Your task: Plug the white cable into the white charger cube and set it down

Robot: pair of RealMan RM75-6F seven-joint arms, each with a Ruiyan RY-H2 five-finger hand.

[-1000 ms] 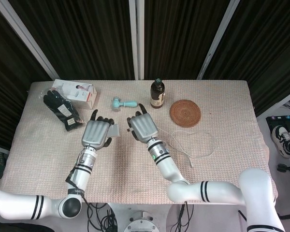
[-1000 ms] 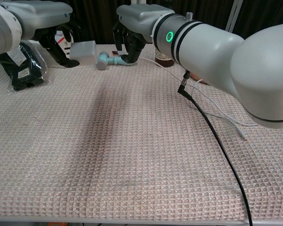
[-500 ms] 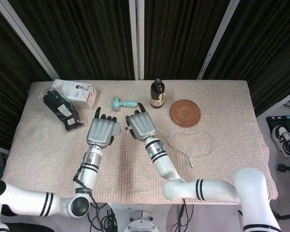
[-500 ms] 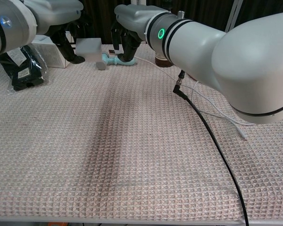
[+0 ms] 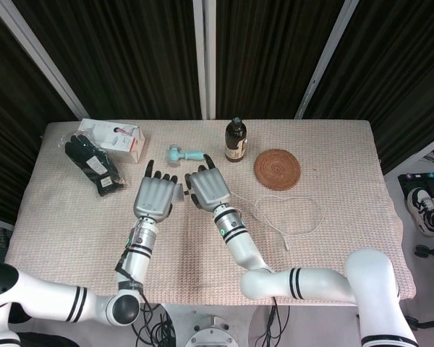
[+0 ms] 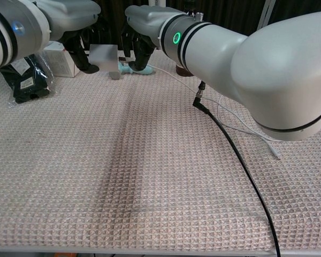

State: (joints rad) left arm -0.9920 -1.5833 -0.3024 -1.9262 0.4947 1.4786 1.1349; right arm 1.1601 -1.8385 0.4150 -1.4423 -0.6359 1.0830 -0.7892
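My left hand (image 5: 156, 196) (image 6: 77, 43) holds the white charger cube (image 5: 177, 192) (image 6: 104, 54) above the table's middle back. Just right of it, my right hand (image 5: 208, 188) (image 6: 140, 47) pinches one end of the white cable (image 6: 171, 75). The plug tip sticks out past the fingers. In the chest view a narrow gap shows between the cube and the right hand. The rest of the cable lies in a loop (image 5: 273, 230) on the cloth to the right, with its free end toward the front.
A black pouch (image 5: 94, 165) and a white box (image 5: 116, 137) lie at the back left. A teal handled tool (image 5: 184, 153), a brown bottle (image 5: 235, 141) and a round woven coaster (image 5: 277, 168) stand behind the hands. The arm's black cord (image 6: 230, 144) crosses the cloth.
Both hands have drawn closer together and slightly away from me. The cube in the left hand has moved right toward the cable end in the right hand.
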